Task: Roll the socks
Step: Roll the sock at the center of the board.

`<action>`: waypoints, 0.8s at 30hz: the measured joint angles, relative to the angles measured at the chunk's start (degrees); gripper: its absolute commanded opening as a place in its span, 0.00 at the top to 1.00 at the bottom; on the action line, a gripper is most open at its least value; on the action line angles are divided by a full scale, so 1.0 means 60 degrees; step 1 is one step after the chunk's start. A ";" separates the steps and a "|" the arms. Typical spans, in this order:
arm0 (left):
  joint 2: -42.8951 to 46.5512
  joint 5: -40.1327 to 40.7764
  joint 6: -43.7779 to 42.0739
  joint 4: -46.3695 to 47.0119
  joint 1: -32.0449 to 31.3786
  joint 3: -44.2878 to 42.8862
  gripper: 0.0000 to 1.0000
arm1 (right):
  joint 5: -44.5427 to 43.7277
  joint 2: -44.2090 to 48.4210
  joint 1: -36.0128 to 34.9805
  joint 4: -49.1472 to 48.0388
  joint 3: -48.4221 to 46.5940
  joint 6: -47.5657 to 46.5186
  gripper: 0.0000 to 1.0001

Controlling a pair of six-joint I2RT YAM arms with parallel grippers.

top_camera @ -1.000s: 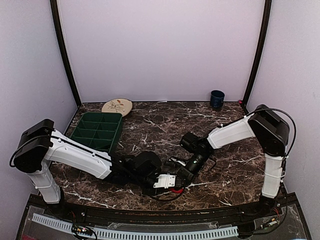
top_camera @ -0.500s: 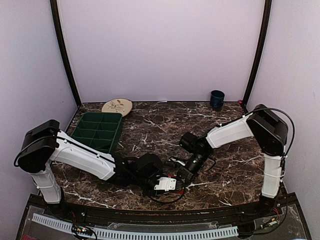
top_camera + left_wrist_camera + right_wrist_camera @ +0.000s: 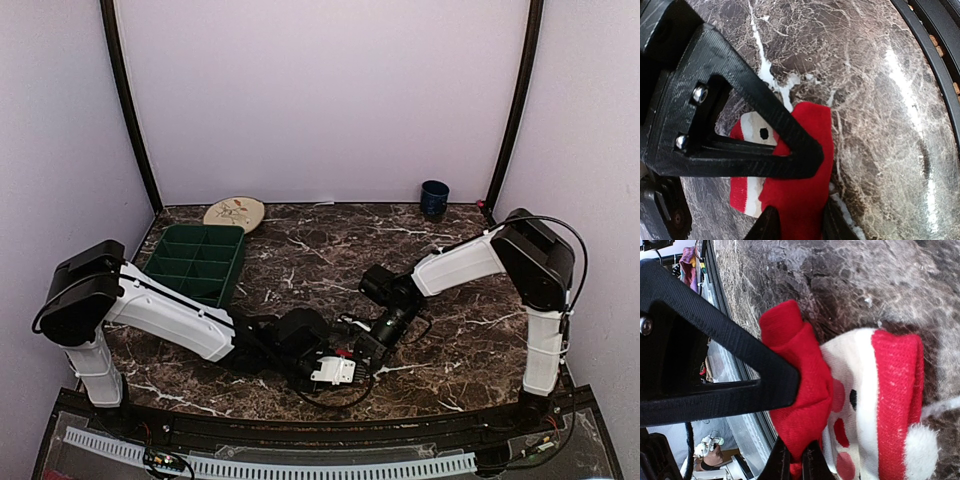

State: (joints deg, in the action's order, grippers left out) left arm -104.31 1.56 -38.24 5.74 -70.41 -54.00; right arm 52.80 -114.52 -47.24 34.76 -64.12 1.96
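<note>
One of the socks, red with a white band (image 3: 805, 192), lies bunched on the marble table (image 3: 880, 100) near its front edge. In the right wrist view this sock (image 3: 805, 390) shows a white part with red dots and a white pompom. My left gripper (image 3: 800, 225) is part open around the red fabric, one finger on each side of it. Just beside it, my right gripper (image 3: 796, 462) pinches a fold of the same sock. From above, only a red speck of sock (image 3: 345, 352) shows between the left gripper (image 3: 348, 364) and the right gripper (image 3: 358, 350).
A green compartment tray (image 3: 192, 262) stands at the left. A round plate (image 3: 234, 213) lies behind it. A dark blue cup (image 3: 434, 197) is at the back right. The black rail of the table's near edge (image 3: 935, 65) runs close to the sock.
The left arm has shifted slightly right and toward the near edge with the sock between its open fingers. The red patch now shows between the two grippers. The right arm has barely moved.
</note>
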 measured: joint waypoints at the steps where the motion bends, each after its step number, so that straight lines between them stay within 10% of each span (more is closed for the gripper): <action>1: -0.0007 0.0018 -0.0029 0.0018 0.0000 0.0000 0.66 | 0.0007 -0.0007 0.0000 0.0007 -0.0007 0.0000 1.00; 24: -0.0288 0.0499 -0.0466 0.0229 -0.0135 -0.0102 0.79 | 0.0120 -0.0076 0.0015 0.0058 -0.0026 -0.0135 1.00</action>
State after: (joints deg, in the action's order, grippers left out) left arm -106.04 4.56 -41.04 7.11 -71.22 -54.61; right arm 53.52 -114.98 -47.16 35.11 -64.27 1.15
